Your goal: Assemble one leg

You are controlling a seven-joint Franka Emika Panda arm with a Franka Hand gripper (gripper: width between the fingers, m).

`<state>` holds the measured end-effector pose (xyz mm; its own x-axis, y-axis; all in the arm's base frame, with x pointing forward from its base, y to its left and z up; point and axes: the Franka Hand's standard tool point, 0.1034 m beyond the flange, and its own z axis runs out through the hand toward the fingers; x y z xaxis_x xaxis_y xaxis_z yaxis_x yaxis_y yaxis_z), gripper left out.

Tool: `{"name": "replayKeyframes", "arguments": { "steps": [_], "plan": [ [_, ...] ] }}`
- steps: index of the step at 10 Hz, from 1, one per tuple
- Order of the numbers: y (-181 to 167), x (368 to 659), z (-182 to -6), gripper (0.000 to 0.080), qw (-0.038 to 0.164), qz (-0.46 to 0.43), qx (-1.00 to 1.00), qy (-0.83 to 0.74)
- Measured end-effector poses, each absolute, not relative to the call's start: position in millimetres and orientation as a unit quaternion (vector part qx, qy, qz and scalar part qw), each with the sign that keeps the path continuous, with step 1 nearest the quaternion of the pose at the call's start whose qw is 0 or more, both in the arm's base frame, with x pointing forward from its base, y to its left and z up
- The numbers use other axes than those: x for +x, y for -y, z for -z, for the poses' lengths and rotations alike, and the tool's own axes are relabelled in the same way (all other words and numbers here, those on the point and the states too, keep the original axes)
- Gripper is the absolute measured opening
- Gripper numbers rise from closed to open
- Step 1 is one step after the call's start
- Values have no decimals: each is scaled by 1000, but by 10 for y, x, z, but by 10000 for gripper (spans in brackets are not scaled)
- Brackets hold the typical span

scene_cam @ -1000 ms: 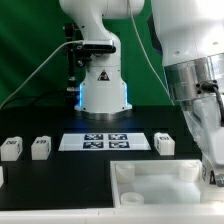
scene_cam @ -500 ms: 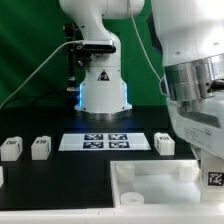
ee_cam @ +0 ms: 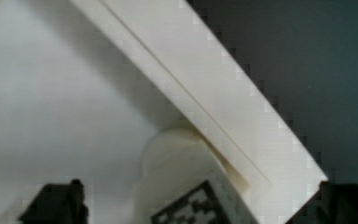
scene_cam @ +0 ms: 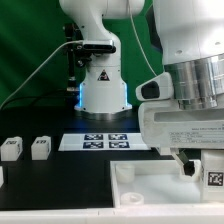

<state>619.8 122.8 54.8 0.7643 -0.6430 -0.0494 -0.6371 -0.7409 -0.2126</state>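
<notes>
The leg (scene_cam: 213, 179) is a small white block with a black-and-white tag. It stands at the near right corner of the large white panel (scene_cam: 150, 178), at the exterior view's lower right. My gripper (scene_cam: 200, 168) hangs over it, the hand's broad side facing the camera. In the wrist view the leg (ee_cam: 202, 200) sits between the two dark fingers (ee_cam: 55, 203), with a visible gap on one side, so the jaws stand open around it. The panel's edge (ee_cam: 194, 90) runs diagonally behind it.
Two more white legs (scene_cam: 10, 149) (scene_cam: 41, 147) stand at the exterior view's left. The marker board (scene_cam: 103, 141) lies in the middle, before the arm's base (scene_cam: 100, 92). A round socket (scene_cam: 130, 197) shows in the panel's near corner.
The hand has turned about its axis and now shows its broad side, hiding the leg right of the marker board. The tagged leg at the panel corner has stayed put.
</notes>
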Motion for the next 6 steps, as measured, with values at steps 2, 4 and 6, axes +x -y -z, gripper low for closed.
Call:
{"name": "replayKeyframes", "arguments": {
  "steps": [2, 4, 6],
  "plan": [
    [-1307, 6187, -560, 649, 56, 31, -988, -141],
    [-1350, 6190, -568, 649, 49, 35, -992, -110],
    [-1333, 6190, -565, 373, 49, 35, -992, -111]
  ]
}}
